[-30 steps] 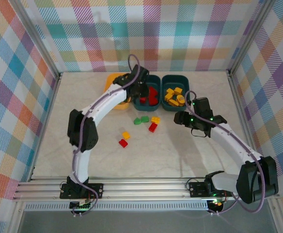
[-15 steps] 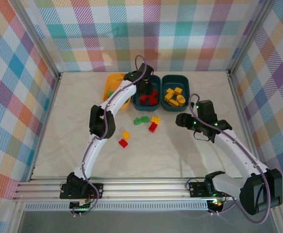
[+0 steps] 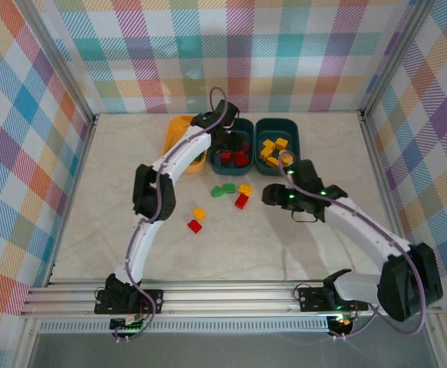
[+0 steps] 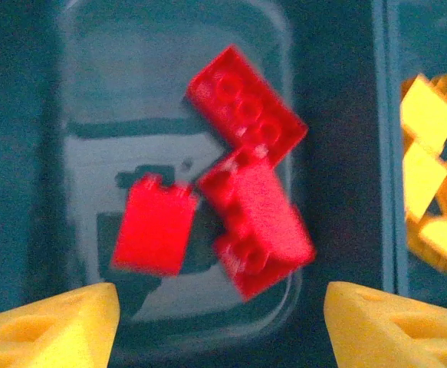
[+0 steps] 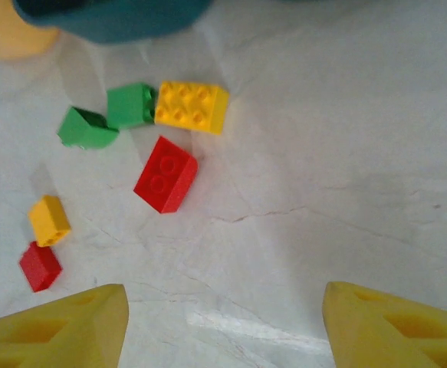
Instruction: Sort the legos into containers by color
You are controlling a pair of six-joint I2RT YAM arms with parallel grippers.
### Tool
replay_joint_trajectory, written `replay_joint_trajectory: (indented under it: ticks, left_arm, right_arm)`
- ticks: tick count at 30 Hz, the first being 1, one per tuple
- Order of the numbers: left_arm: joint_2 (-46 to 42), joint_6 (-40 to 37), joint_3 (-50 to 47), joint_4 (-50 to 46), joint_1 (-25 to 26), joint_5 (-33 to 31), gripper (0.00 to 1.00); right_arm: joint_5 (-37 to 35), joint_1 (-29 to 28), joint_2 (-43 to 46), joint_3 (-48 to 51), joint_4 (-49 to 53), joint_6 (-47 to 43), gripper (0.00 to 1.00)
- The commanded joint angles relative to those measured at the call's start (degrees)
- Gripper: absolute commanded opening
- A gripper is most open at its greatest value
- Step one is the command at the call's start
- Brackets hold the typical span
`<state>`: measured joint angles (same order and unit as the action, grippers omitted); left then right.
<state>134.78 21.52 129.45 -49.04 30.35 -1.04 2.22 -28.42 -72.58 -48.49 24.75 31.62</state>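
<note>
1. three tubs in a row at the far side of the table (image 3: 116,230), seen from above: orange-yellow tub (image 3: 174,132) on the left, middle teal tub (image 3: 244,123) right against it, right teal tub (image 3: 296,134) next along.
2. same view: left gripper (image 3: 225,144) low over the middle teal tub, directly above the red bricks (image 3: 237,158) inside; jaw gap hard to judge from up here. right gripper (image 3: 267,196) over bare table, just in front of the right teal tub with its yellow bricks (image 3: 273,149).
3. same view, six pieces loose on the table between the arms: two green bricks (image 3: 223,188) side by side, a loose yellow brick (image 3: 245,188) just to their right, a loose red brick (image 3: 241,202) close below it. off to the left and well apart from those, a small yellow brick (image 3: 199,213) and a small red brick (image 3: 195,226).
4. left wrist view: two yellow fingertips (image 4: 47,326) in the bottom corners, jaws wide apart and holding nothing. four red bricks in the middle teal tub, one of them on top of or just above another and a little blurred. yellow bricks at the right edge, inside the neighbouring tub.
5. right wrist view: jaws wide, nothing between the fingertips, only bare table below. all six loose pieces ahead and to the left; edges of two tubs along the top.
</note>
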Motion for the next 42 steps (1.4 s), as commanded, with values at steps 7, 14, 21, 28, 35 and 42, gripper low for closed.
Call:
replay_joint_trajectory:
  ticks: [7,14,21,28,35,42]
  left_arm:
    - [-42.9,13.5,-56.1,22.8,-5.7,-8.0,0.82]
    - [-61.5,17.6,-82.5,23.8,-9.5,-8.8,0.89]
    - [-67.3,17.6,-89.7,23.2,-9.7,-7.8,0.91]
    - [-70.4,16.7,-90.3,23.2,-9.8,-6.9,0.91]
    - [-70.5,15.7,-90.2,22.6,-9.8,-6.1,0.91]
    - [-68.1,16.7,-91.2,23.4,-7.5,-3.2,0.88]
  right_arm:
    - [-11.8,-11.5,-20.3,-11.5,-2.7,10.1,0.73]
    - [-12.8,-12.3,-32.0,-20.1,-1.6,10.7,0.74]
    - [-16.2,-14.6,-40.2,-28.4,3.7,11.2,0.66]
    - [-17.3,-15.3,-43.7,-30.6,5.9,11.4,0.5]
    - [-20.6,-17.7,-38.8,-30.0,4.8,7.2,0.22]
    - [-23.4,-15.7,-32.5,-35.5,6.4,-1.0,0.2]
